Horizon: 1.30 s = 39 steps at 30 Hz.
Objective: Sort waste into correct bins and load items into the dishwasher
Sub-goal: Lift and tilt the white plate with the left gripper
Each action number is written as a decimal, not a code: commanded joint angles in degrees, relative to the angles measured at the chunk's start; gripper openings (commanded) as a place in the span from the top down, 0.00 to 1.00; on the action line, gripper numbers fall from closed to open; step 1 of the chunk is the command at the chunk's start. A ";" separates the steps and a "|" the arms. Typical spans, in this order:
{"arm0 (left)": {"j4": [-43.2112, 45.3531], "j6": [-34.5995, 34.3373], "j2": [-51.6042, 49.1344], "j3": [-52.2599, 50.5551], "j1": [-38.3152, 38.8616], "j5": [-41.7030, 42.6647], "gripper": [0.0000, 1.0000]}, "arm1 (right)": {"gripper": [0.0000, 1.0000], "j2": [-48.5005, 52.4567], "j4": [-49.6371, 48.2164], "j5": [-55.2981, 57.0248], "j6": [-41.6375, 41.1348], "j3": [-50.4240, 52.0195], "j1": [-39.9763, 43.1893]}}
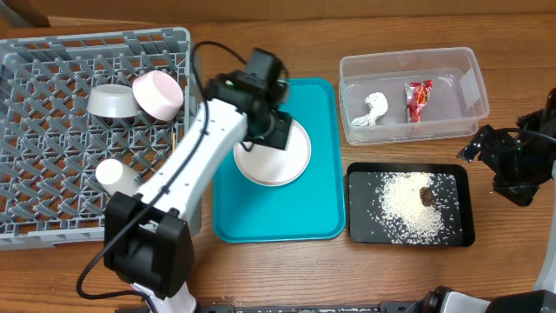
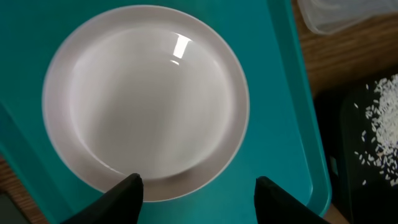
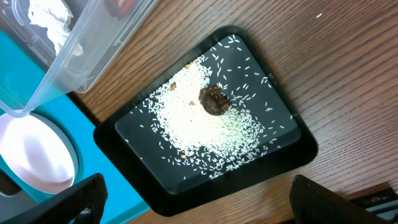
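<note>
The big grey dish rack (image 1: 95, 39) sits on the left side of the table. It is a hard plastic grid full of holes. Just beside it lies the flat teal tray (image 1: 321, 200), smooth and shiny. On that tray rests the round white plate (image 1: 287, 161), lying flat. It looks glossy and slippery.

The left claw (image 2: 200, 194) hangs right over the plate's edge. Its two black fingers are apart and hold nothing. The plate is round, so no side is longer, and I think its thin rim is the only part to pinch. The left arm is much the nearer one to the plate.

The right claw (image 3: 208, 202) is wide open too and holds nothing. It is well away, over by the black tray (image 3: 292, 140) with its tiny white rice grains (image 3: 193, 121).
</note>
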<state>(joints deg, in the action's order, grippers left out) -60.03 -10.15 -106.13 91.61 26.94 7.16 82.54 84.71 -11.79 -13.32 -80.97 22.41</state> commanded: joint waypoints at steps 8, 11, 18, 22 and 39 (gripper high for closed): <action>2.75 0.92 -7.78 -5.11 8.39 -13.33 0.30 | 0.04 -1.53 -0.09 -0.04 -0.20 -1.27 0.11; 3.02 0.72 -11.52 -5.11 8.33 -10.38 0.43 | 0.04 -1.53 -0.09 -0.02 -0.20 -1.27 0.11; 3.04 0.72 -13.77 -5.11 8.39 -6.97 0.58 | 0.04 -1.53 -0.13 -0.02 -0.20 -1.27 0.11; 2.78 0.74 -13.77 -5.09 8.37 -5.62 0.60 | 0.04 -1.53 -0.11 -0.02 -0.20 -1.27 0.11; -2.21 3.82 -9.55 -0.55 9.86 -0.70 0.43 | 0.04 -1.53 -0.13 -0.02 0.00 -1.27 0.11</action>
<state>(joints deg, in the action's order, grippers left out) -63.00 -8.45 -116.44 92.20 35.86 5.43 82.54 84.71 -11.75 -13.32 -80.97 22.41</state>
